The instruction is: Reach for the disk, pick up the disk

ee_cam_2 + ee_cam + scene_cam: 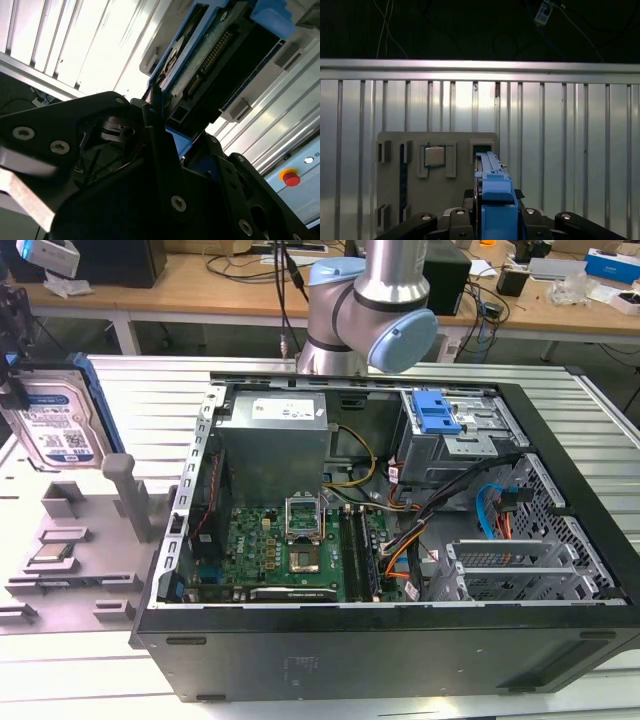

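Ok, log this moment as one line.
hand: shut on disk | disk: upright over grey fixture | processor chip: seated in fixture

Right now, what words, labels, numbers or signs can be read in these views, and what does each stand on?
No text is clear enough to quote.
On the disk, the white-and-blue label with barcodes: print too small to read.
On the power supply, the white sticker: too small to read.
Beside the red button, the pale panel: marks too blurred to read.
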Controlling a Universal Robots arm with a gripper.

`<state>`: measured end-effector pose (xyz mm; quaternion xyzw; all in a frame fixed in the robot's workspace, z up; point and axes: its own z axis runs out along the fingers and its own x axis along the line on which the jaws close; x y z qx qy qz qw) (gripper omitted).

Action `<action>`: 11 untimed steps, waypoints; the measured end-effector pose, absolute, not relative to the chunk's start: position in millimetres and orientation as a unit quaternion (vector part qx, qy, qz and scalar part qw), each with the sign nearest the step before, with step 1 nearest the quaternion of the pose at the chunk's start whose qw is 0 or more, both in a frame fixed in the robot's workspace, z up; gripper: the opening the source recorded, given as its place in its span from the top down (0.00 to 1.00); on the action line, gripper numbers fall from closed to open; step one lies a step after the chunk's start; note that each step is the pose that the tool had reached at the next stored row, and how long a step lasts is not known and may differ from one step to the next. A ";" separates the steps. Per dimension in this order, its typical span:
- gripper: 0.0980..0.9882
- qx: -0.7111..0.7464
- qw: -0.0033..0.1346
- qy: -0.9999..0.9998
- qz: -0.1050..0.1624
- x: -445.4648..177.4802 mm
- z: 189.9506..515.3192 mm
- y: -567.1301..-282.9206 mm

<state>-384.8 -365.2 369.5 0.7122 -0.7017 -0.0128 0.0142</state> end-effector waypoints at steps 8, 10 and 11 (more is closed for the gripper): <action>0.70 0.712 0.014 -0.702 -0.013 -384.6 393.5 -363.9; 0.70 0.712 0.014 -0.702 -0.013 -384.5 396.0 -363.8; 0.70 0.712 0.014 -0.702 -0.013 -384.5 398.9 -363.7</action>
